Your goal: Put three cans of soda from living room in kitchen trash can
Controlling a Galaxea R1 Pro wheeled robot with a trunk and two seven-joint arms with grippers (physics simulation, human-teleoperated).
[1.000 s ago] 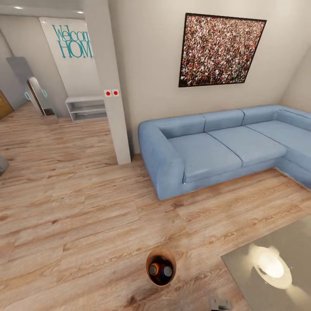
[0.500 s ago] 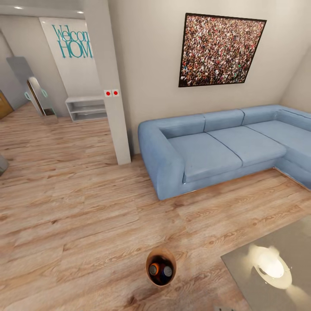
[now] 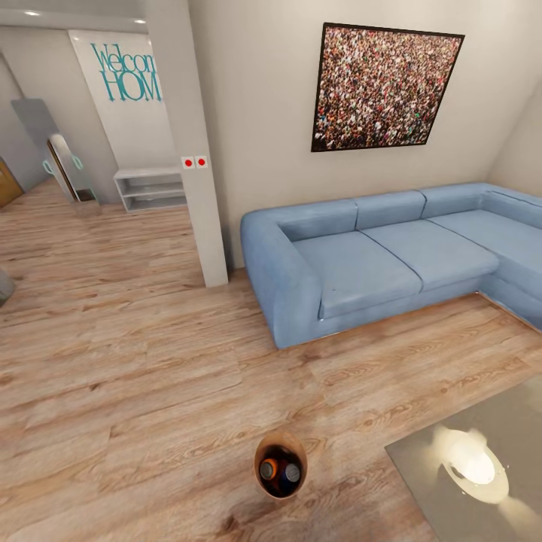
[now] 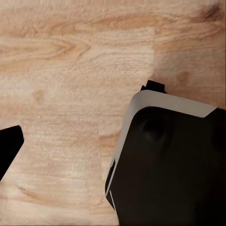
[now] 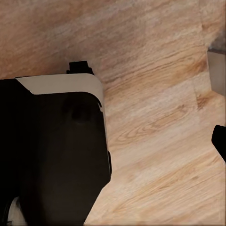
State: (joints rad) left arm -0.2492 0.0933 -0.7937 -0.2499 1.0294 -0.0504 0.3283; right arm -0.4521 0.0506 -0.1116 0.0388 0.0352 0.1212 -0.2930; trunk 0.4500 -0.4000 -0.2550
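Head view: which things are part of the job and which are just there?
Job:
- trash can on the wood floor
- soda cans inside it, an orange top and a silvery top visible

Just there:
- blue sofa
- glass table
- crowd picture
- white shelf

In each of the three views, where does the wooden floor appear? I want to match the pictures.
Head view: the wooden floor covers the lower half, around the tash can.
Left wrist view: the floor lies beside a dark robot part.
Right wrist view: the floor lies beside a similar dark part.
Shared landmark: the light wood planks.
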